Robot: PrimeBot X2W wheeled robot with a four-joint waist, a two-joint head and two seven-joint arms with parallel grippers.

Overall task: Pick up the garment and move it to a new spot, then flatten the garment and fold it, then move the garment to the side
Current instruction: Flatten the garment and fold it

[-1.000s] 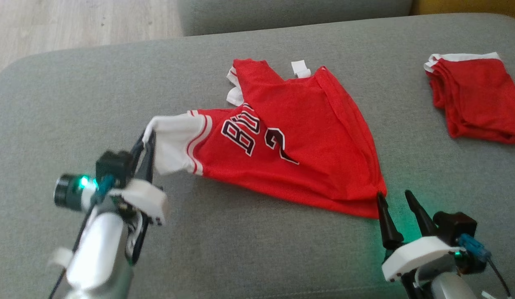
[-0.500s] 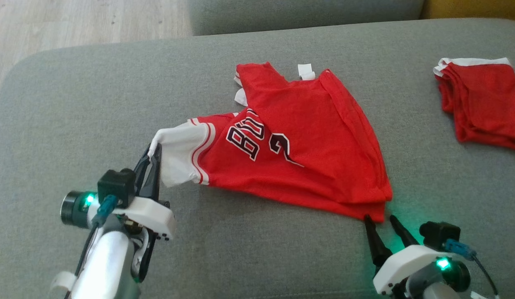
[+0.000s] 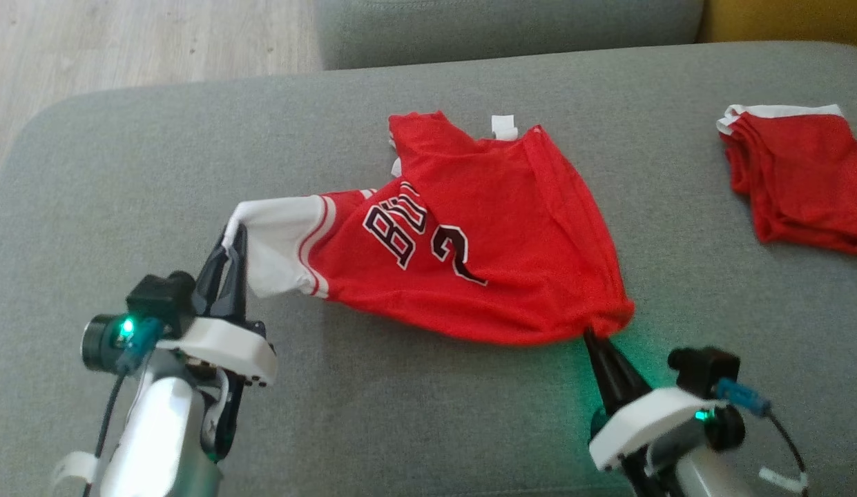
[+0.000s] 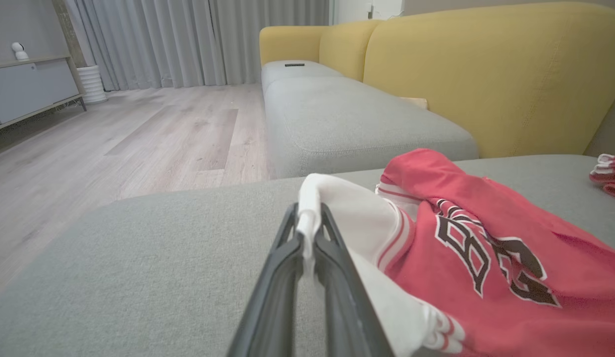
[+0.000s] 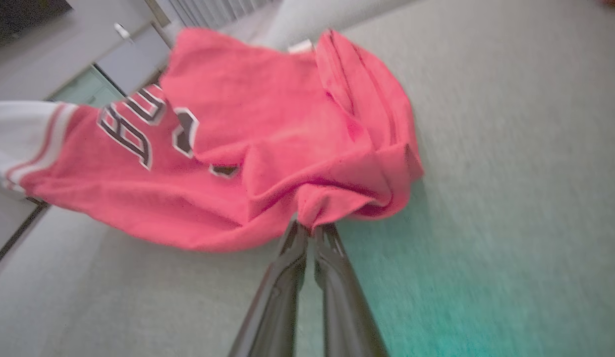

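1. Because the jersey (image 3: 469, 241) is judged to be light, limp mesh cloth, it is expected to sag and crease between any two holds rather than keep a shape; nothing fragile is seen in it.
2. Hold is best taken at edges and corners, where only a thin pinch of cloth is needed; the white sleeve (image 3: 276, 241) and the hem corner (image 3: 611, 317) serve that purpose.
3. The jersey is found rumpled near the middle of the grey cushion (image 3: 400, 428), with the sleeve raised a little off it.
4. The left gripper (image 3: 231, 231) is seen clamped on the sleeve's tip, toward the cushion's left end.
5. The right gripper (image 3: 592, 337) is seen closed on the hem corner, nearer the cushion's front edge, with cloth bunched at its tips.
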